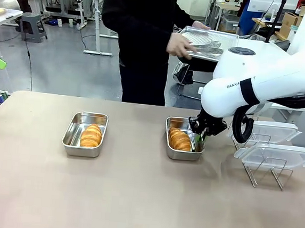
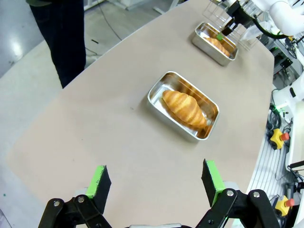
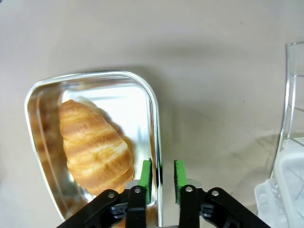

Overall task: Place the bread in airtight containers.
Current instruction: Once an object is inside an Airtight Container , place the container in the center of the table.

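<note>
Green pads (image 3: 146, 175) on the right gripper (image 3: 161, 176) stand a sliver apart, straddling the long wall of the right container (image 3: 95, 76). One pad dips inside the tub and the other hangs outside, with the steel rim running up between them. From where I stand they look not to be pinching it, though the gap is too tight to be sure. At ten o'clock from those fingertips the right roll (image 3: 92, 142) lies flat on the tub's floor, golden and ridged, just beside the inner pad. Looking across the table (image 1: 134, 203), that gripper (image 1: 200, 133) hangs at the three o'clock side of the same container (image 1: 183, 155), its roll (image 1: 180, 139) filling most of the bottom. Further out at three o'clock, near the tub but clear of it, two translucent lids (image 1: 277, 155) rest on a wire rack (image 1: 265, 176). The left gripper (image 2: 154, 183) hovers above bare tabletop with its fingers (image 2: 99, 183) spread wide and nothing between them. At twelve o'clock ahead of it sits the left container (image 2: 153, 99) with the left roll (image 2: 184, 108) lying lengthwise inside. From the front this tub (image 1: 80, 151) sits at nine o'clock of the other one, well apart. Both tubs are open-topped. At the far side a person (image 1: 143, 38) stands with a hand (image 1: 179, 45) at a metal tray (image 1: 223, 36).
</note>
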